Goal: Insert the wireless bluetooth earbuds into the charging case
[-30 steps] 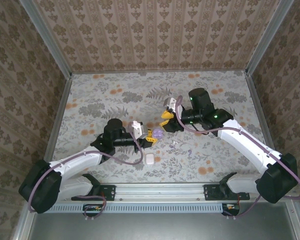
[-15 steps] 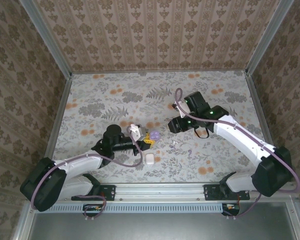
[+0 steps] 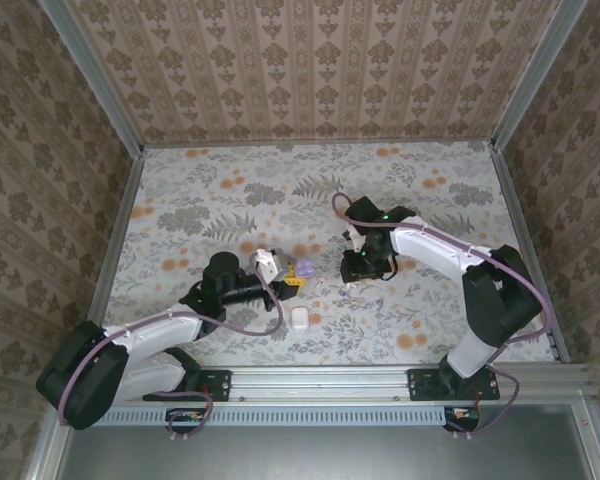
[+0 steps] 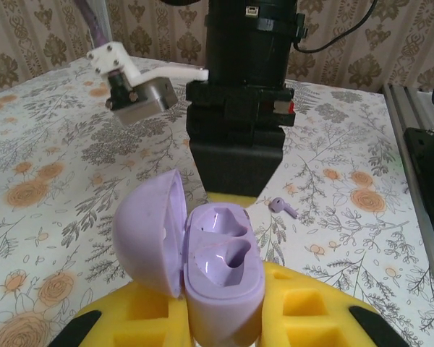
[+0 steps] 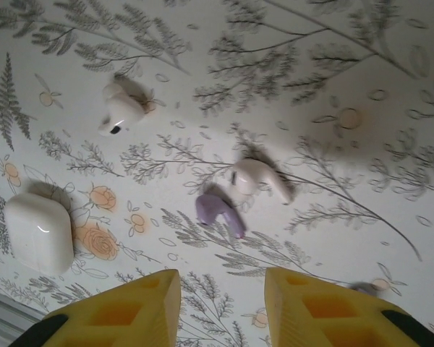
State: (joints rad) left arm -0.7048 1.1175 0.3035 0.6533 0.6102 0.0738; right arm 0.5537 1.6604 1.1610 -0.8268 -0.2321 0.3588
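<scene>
Floral-patterned cloth covers the table, and patterned wallpaper lines the walls around it.

Seen from the left wrist, the left pincer is closed on a purple case at the bottom centre of the frame. Its yellow pads press the case from both sides. The case's lid is swung open to the left, and both moulded wells are bare. Beyond the case, a purple earbud lies on the cloth right of centre.

In the right wrist view, the right pincer points down at the table. Its two yellow fingers stand partly apart at the bottom edge, with nothing between them. Just above that gap the purple earbud lies on the cloth, touching or almost touching a white earbud on its upper right. A second white earbud lies well apart from them in the upper left. The white charging case sits closed at the left edge, resting flat on the cloth.

In the overhead view the white charging case lies below the held purple case, near the frame's centre.
</scene>
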